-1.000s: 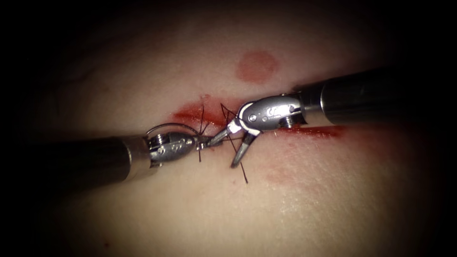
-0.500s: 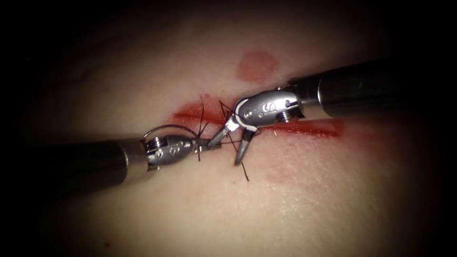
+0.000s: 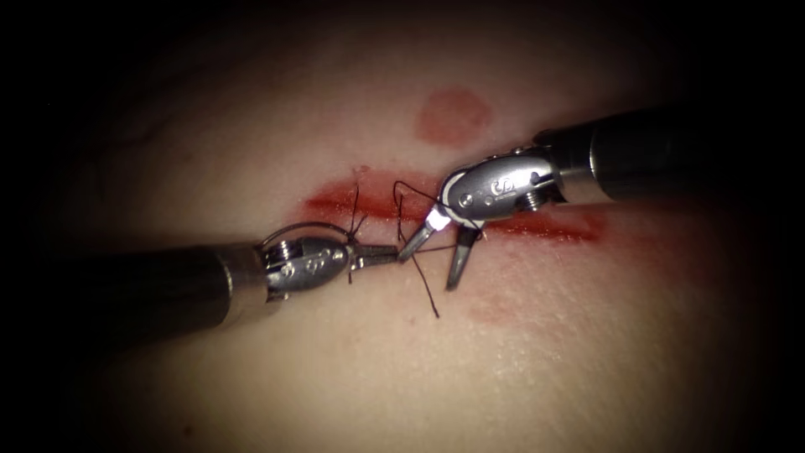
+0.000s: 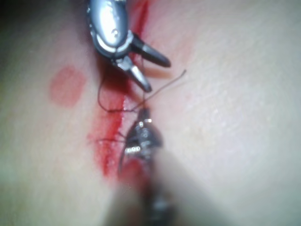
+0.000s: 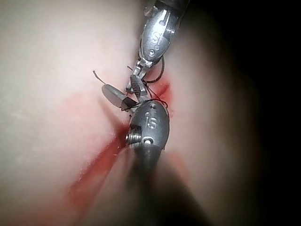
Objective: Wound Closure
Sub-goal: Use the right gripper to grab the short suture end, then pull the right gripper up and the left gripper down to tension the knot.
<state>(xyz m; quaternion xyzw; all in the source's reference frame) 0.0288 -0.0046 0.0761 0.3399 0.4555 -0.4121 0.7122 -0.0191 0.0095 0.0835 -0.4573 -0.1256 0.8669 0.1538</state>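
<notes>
On the tissue [image 3: 587,352] the cut [image 3: 549,226] runs across as a red line. My left tool [image 3: 384,254] comes in from the left with its jaws shut on the dark thread [image 3: 425,289] just below the cut. The thread loops up over the cut and trails a free end downward. My right tool [image 3: 429,268] comes from the right with its jaws open, straddling the thread and holding nothing. The left wrist view has the left tool [image 4: 143,114] pinching thread below the open right tool [image 4: 157,75]. In the right wrist view the right tool [image 5: 123,90] gapes beside the left tool [image 5: 139,71].
A round red mark [image 3: 453,116] lies on the tissue above the cut. Red fluid [image 3: 335,201] stains the cut's left end, where short dark thread ends [image 3: 355,214] stick up. A thin grey arc [image 3: 302,225] curves over the left tool's wrist.
The right tool has drawn back to the right and slightly up, jaws still open. The left tool has shifted a little to the right, still gripping the thread.
</notes>
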